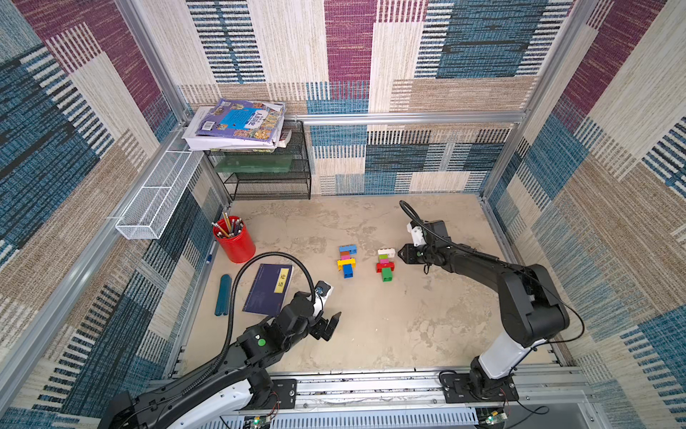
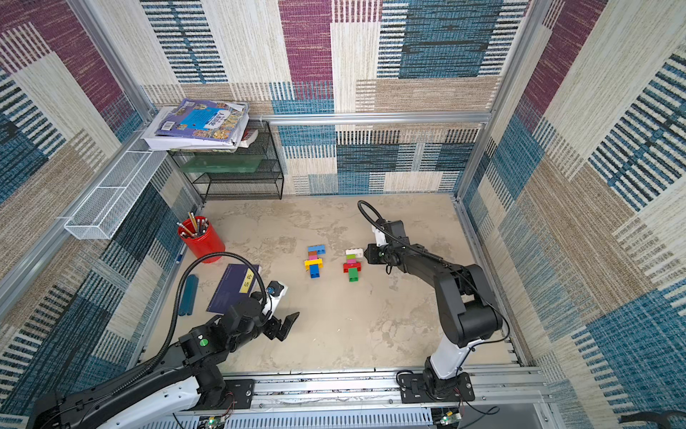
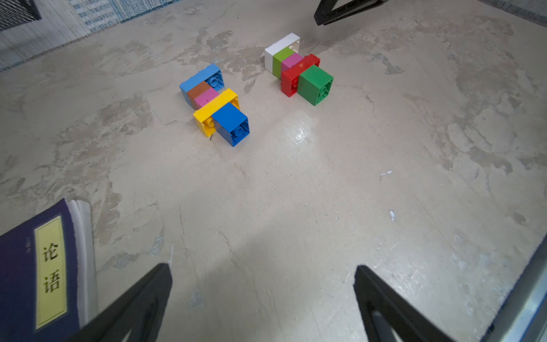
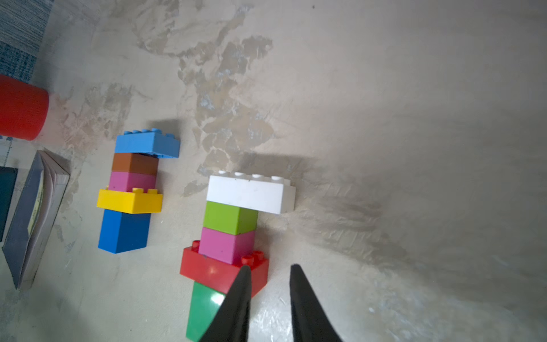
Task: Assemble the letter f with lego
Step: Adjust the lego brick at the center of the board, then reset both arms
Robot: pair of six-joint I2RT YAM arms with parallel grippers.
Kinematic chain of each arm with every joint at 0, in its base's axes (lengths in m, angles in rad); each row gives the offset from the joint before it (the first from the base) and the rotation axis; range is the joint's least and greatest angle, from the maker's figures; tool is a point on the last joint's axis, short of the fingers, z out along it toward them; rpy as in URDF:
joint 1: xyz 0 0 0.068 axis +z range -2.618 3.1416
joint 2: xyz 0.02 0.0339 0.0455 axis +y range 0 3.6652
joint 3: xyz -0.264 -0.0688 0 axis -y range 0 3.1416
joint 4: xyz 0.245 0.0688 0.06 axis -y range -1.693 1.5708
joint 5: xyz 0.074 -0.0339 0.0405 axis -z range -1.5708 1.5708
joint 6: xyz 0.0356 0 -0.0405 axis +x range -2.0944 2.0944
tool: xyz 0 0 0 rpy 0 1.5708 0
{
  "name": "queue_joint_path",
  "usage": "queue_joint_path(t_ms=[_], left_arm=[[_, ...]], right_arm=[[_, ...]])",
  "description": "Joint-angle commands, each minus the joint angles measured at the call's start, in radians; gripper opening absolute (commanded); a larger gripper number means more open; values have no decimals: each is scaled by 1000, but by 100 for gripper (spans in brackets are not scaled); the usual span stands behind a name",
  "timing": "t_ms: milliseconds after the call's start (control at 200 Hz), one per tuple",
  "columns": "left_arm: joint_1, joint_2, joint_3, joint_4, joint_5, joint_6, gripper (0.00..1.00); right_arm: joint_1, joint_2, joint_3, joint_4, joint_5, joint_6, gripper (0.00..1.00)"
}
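Lego letters at a late stage of assembly. Two lego columns lie flat on the bench [image 1: 371, 334], side by side but apart. One is the blue-footed column [image 1: 346, 261] (light blue bar, brown, pink, yellow bar, blue). The other is the green-footed column [image 1: 385, 264] (white bar, lime, pink, red bar, green).

Right hand [image 1: 400, 254] sits just beside the green-footed column, level with its white bar [image 4: 251, 194] and red bar [image 4: 213, 269]. Its jaws stand a narrow gap apart with nothing between them. Left hand [image 3: 263, 268] hangs wide open and empty near the blue book [image 1: 269, 289], well apart from all bricks.

Judgement: both columns already read roughly as an f, so the step in hand is probably a last nudge or check of the green-footed one. The next move calls for drawing the right hand clear without dragging the red bar.

Hard to tell: whether the nearer finger [image 4: 239, 296] touches the red bar or merely overlaps it in the right wrist view, and whether every stud is fully seated. The green brick [image 4: 204, 311] is partly hidden by that finger and cut by the frame edge.
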Motion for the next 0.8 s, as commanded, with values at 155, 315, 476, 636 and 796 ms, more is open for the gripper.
queue_joint_path(t_ms=[155, 315, 476, 636, 796], left_arm=[[1, 37, 198, -87, -156, -10, 99], [0, 132, 370, -136, -241, 70, 99], [3, 248, 541, -208, -422, 170, 99], [42, 303, 589, -129, -505, 337, 99], [230, 288, 525, -26, -355, 284, 99]], right_arm=[[-45, -248, 16, -96, 162, -19, 50], [-124, -425, 13, -133, 223, -33, 69], [-213, -572, -17, -119, 257, -69, 85], [-305, -639, -55, -92, 243, -86, 93], [-365, -623, -68, -79, 261, -76, 95]])
